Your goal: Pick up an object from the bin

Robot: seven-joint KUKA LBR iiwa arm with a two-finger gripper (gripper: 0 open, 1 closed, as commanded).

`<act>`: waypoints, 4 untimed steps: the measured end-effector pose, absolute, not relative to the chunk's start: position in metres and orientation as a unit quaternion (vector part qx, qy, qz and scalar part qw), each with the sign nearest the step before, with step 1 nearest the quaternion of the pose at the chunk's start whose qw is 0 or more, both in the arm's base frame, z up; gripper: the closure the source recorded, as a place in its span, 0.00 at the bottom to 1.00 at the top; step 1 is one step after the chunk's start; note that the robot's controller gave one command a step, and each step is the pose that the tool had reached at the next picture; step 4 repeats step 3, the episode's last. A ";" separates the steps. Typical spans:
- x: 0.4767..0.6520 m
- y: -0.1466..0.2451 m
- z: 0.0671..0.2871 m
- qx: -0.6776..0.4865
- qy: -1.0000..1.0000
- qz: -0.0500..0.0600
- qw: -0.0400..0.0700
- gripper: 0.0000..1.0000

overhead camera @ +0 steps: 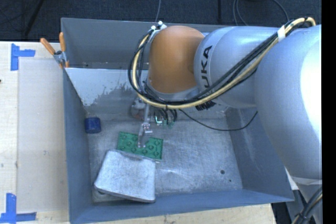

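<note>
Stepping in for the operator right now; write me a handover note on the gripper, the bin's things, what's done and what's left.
Gripper: low over the green flat plate, mid-floor of the bin; nothing seen held.
Things: small blue block left of the plate; grey flat pad just in front of it.
Done: nothing lifted yet.
Left: grasp one thing, lift it out.

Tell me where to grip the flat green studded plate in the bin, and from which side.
Likely its two short ends, coming straight down: the flat green studded plate lies level, studs up, and its near long edge seems to rest against the flat grey pad, leaving little room there.
</note>
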State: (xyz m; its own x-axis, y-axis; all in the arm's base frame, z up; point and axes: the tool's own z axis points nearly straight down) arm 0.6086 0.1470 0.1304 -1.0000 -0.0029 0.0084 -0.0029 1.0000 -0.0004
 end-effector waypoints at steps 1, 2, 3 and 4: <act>0.596 0.140 0.073 -0.027 -1.000 -0.002 -0.004 0.00; 0.595 0.142 0.077 -0.026 -1.000 -0.001 0.003 1.00; 0.594 0.153 0.210 -0.016 -1.000 -0.001 -0.004 1.00; 0.594 0.153 0.210 -0.016 -1.000 -0.001 -0.004 1.00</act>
